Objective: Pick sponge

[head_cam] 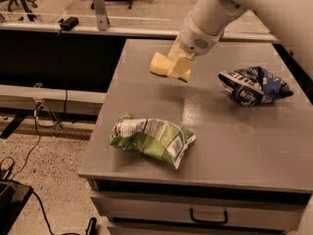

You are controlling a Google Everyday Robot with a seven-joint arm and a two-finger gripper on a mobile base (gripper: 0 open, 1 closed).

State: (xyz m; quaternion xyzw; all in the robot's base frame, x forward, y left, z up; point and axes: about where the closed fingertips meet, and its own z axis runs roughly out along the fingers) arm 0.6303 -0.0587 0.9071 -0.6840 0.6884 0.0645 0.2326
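The pale yellow sponge (158, 64) hangs a little above the grey table (234, 146), near its back left part. My gripper (177, 71) comes down from the white arm at the upper right and is shut on the sponge. Its yellowish fingers (181, 65) cover the sponge's right half, and the left end sticks out free.
A green-and-white chip bag (151, 139) lies near the table's front left. A dark blue chip bag (254, 84) lies at the right. A drawer with a handle (209, 216) sits under the front edge. Cables run on the floor at the left.
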